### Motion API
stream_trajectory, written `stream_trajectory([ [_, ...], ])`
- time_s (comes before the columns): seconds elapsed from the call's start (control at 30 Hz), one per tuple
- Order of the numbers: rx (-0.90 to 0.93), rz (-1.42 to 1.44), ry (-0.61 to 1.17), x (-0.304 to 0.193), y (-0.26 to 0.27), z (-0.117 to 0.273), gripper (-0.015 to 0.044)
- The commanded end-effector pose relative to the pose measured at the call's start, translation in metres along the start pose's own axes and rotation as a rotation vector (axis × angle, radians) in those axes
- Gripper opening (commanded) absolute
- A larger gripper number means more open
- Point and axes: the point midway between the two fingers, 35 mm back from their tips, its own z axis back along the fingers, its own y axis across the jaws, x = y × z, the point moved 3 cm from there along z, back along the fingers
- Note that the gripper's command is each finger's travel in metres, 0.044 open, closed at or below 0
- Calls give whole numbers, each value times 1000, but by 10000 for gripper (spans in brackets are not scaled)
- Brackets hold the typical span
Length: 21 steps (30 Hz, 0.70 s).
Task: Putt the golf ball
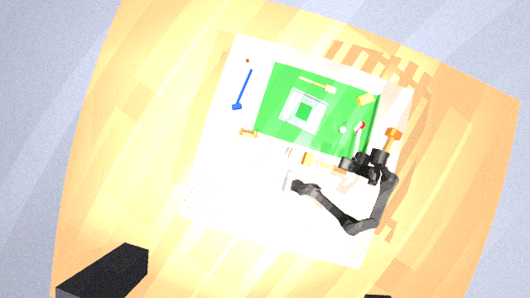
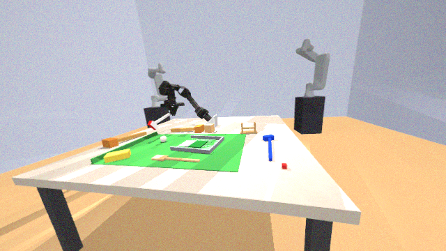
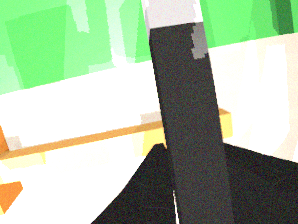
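Ball (image 1: 342,129) (image 2: 163,139) on mat (image 1: 268,103) (image 2: 230,158), between putter head (image 1: 359,127) (image 2: 152,125) and ramp (image 1: 286,109) (image 2: 215,147) in top view

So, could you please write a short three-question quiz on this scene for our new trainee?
1. True or false: the white golf ball is resting on the raised green.
2. Which is the tool holding: (a) the blue mallet, (b) the red putter, (c) the yellow block?
3. Fill in the blank: the small cube near the blue mallet is ____.

Key: 1 false; 2 b; 3 red.
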Motion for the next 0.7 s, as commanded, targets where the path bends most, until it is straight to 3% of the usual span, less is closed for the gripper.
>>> stream_trajectory([
  [0.0,-14,-26,8,-6,-4,-1,0],
  [0.67,-18,-97,59,-6,-5,-42,0],
])
